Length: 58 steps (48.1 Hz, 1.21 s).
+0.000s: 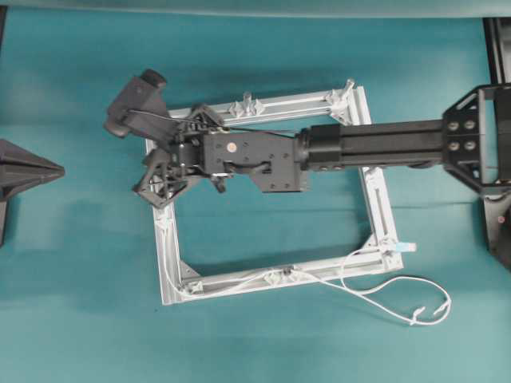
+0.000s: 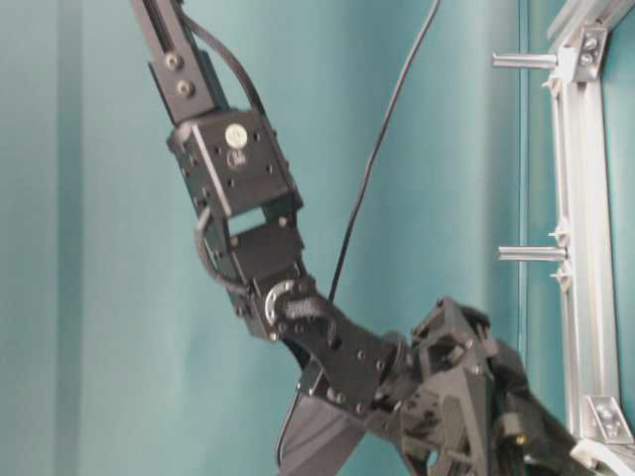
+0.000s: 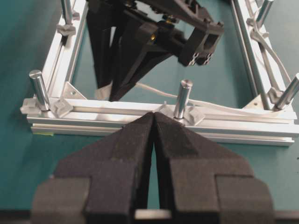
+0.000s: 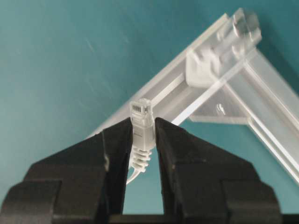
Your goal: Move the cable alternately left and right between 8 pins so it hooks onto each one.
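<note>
Our right hand is closed on the clear plug end of the cable, jaws pinching its sides with the plug tip poking out past the fingertips. Seen from overhead, we hold it over the frame's far-left corner, while the rest of the cable runs along the near bar of the frame and spills in loose loops onto the teal counter at the near right. One of the pins stands blurred at the corner beyond the plug. Our left hand sits closed and empty, just outside the frame. We judge the cord light, limp and springy, apt to slip off a pin unless kept taut. The stiff plug, or the cord just behind it, looks the best hold.
</note>
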{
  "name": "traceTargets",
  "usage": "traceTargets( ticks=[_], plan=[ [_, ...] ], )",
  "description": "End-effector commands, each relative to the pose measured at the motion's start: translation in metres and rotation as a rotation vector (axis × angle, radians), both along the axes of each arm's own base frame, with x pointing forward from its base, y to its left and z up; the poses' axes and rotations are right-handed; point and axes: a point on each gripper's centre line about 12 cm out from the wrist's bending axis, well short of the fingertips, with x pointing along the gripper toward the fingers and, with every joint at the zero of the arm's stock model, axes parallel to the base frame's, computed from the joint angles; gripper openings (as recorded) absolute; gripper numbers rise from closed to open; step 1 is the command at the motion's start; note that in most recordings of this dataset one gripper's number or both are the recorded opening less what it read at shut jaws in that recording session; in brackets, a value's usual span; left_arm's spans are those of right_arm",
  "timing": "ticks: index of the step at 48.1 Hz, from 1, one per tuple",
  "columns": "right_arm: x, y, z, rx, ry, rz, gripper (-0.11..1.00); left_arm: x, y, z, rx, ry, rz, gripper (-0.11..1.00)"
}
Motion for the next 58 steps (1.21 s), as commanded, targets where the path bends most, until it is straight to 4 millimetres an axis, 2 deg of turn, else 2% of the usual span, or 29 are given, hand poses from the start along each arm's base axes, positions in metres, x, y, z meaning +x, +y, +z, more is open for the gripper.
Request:
traceTargets(
  ticks=[1, 11, 25, 36, 42, 53, 58],
  plan=[
    [0.011, 0.003, 0.024, -0.006, -0.058, 0.028, 0.19, 0.002, 0.0, 0.008, -0.011, -0.02, 0.002, 0.0],
    [0.022, 0.005, 0.023, -0.02, -0.063, 0.084, 0.19, 0.002, 0.0, 0.007, -0.012, -0.017, 0.002, 0.0],
    [0.045, 0.005, 0.036, -0.073, -0.115, 0.149, 0.19, 0.002, 0.0, 0.007, -0.006, -0.016, 0.0, 0.0],
    [0.059, -0.002, 0.026, -0.095, -0.105, 0.158, 0.19, 0.002, 0.0, 0.007, -0.008, -0.017, 0.001, 0.0],
    [0.062, -0.019, 0.027, -0.1, -0.12, 0.134, 0.19, 0.002, 0.0, 0.006, -0.008, -0.015, 0.001, 0.0],
    [0.063, -0.065, 0.034, -0.115, -0.156, 0.062, 0.19, 0.002, 0.0, 0.006, -0.008, -0.015, 0.001, 0.0],
    [0.065, -0.077, 0.038, -0.125, -0.174, 0.043, 0.19, 0.002, 0.0, 0.006, -0.008, -0.015, 0.001, 0.0]
  ],
)
